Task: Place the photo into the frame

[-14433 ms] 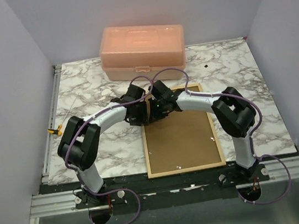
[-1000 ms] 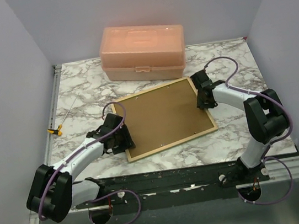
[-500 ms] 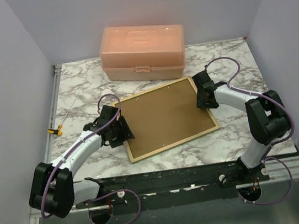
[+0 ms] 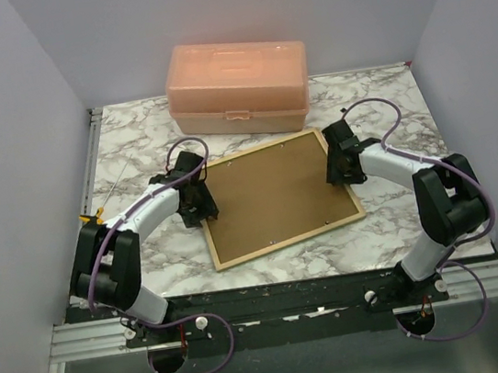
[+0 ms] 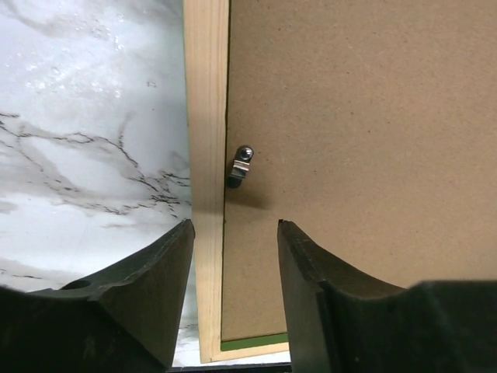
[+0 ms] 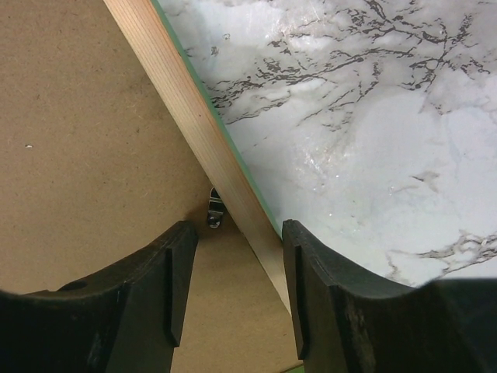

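Note:
The frame (image 4: 289, 241) lies face down and askew on the marble table, pale wood back up, with the brown backing board (image 4: 268, 193) set in it. The photo is hidden. My left gripper (image 4: 203, 202) hovers open over the frame's left rail (image 5: 206, 155), one finger over the marble and one over the board (image 5: 365, 116), just in front of a small metal clip (image 5: 241, 165). My right gripper (image 4: 334, 167) stands open over the right rail (image 6: 182, 124), which runs between its jaws beside another clip (image 6: 215, 210). Neither holds anything.
A peach plastic box (image 4: 238, 86) stands at the back, just behind the frame's far corner. A small yellow-tipped tool (image 4: 94, 216) lies at the table's left edge. Grey walls close in both sides.
My left arm has swung away from me along the frame's left rail, from its near corner to about mid-edge. The right gripper and the frame have hardly moved.

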Controlling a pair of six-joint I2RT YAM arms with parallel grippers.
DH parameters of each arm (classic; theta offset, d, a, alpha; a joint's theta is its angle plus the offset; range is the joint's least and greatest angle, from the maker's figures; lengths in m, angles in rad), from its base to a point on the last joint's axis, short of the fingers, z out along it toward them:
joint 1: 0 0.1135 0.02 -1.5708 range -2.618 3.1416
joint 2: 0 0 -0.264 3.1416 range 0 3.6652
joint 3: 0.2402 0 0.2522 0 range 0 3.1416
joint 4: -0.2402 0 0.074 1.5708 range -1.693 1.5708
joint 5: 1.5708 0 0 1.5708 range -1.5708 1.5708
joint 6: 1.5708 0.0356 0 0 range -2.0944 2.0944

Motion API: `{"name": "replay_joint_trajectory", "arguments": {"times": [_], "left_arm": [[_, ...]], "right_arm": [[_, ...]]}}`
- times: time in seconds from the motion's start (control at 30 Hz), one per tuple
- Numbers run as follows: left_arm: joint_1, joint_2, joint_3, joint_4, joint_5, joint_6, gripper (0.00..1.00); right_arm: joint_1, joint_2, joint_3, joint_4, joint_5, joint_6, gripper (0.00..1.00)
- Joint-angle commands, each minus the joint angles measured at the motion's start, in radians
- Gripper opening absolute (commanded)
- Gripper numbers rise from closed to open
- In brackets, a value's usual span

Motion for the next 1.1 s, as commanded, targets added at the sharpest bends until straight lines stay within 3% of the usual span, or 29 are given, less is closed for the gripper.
{"name": "replay_joint_trajectory", "arguments": {"times": [0.0,0.23,0.5,0.8,1.07], "left_arm": [[0.006,0.065,0.047,-0.019,-0.127,0.029,0.47],[0.007,0.163,0.167,-0.120,-0.201,0.099,0.41],[-0.033,0.147,0.156,-0.060,-0.022,0.125,0.40],[-0.152,0.083,0.056,0.032,0.108,0.052,0.39],[-0.154,0.053,0.024,0.038,0.028,-0.010,0.54]], "right_arm": [[0.013,-0.012,-0.039,-0.060,-0.088,0.016,0.55],[0.013,-0.024,-0.036,-0.062,-0.106,0.014,0.57],[0.011,-0.124,-0.039,-0.080,-0.130,0.025,0.81],[-0.021,-0.173,-0.063,-0.093,-0.148,0.026,0.83],[-0.027,-0.190,-0.089,-0.087,-0.179,0.026,0.83]]}}
